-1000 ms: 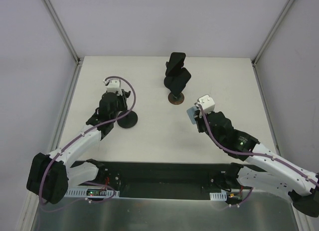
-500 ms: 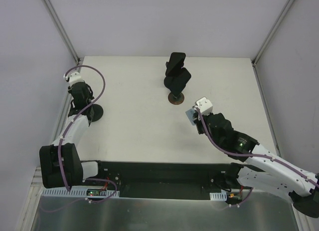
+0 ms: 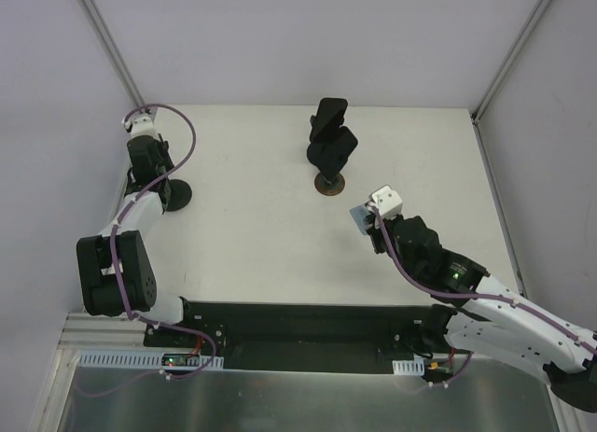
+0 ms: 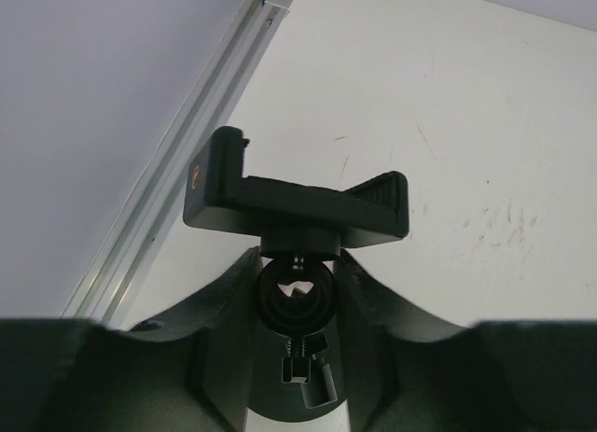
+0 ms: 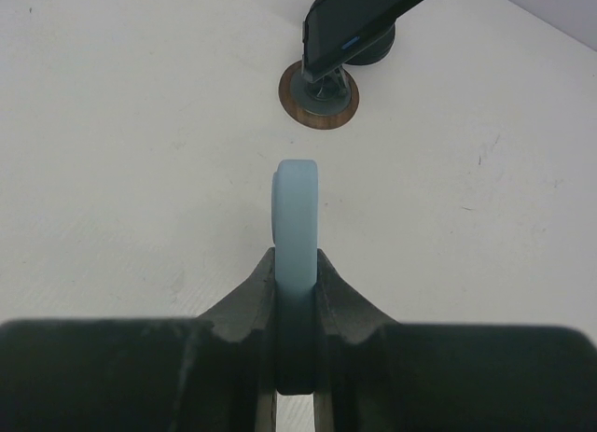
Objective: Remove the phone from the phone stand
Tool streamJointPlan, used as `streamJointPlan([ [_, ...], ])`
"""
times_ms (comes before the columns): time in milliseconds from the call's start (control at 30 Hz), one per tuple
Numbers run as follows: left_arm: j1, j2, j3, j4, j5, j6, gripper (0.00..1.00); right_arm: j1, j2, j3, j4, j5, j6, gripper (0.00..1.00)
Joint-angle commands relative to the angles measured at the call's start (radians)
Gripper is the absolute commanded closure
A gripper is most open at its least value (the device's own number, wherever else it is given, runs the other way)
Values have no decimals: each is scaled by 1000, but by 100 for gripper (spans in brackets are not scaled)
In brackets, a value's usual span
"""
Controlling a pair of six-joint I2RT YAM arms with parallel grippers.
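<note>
1. We see the right gripper (image 5: 296,269) clamped tight on the pale blue phone (image 5: 295,203) (edge-on to the wrist camera), over the table (image 5: 112,152) right of centre.
2. The left gripper (image 4: 297,262) is closed narrowly around the neck of the black phone stand (image 4: 298,201), by the table's left edge and well apart from the phone.
3. A second dark stand (image 3: 328,145) on a round brown base stands near the far middle.

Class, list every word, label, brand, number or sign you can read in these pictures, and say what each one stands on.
No text can be read anywhere.
The phone stand, the light blue phone and the black stand at mid-table show no lettering.
The small boards by the arm bases: any print is too small to read.
</note>
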Motion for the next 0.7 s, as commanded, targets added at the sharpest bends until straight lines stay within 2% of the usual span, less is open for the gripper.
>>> streamJointPlan([
  [0,2,-6,43,48,101,30,58,-3,-27,19,83,11,-7,99],
  [100,3,-61,20,44,120,4,34,-3,-24,22,81,8,-5,99],
  [200,1,-135,11,10,110,-41,19,-5,-18,28,81,6,2,99],
  [300,-14,-207,30,-42,107,-67,7,-5,-7,31,81,10,15,99],
  [400,-61,-283,38,-79,71,-52,1,-5,-4,29,80,20,42,99],
  [467,-100,-346,38,-93,46,-18,1,-9,-4,33,81,31,59,99],
  [667,-356,-478,15,-107,-32,97,1,-32,18,65,26,37,127,99],
])
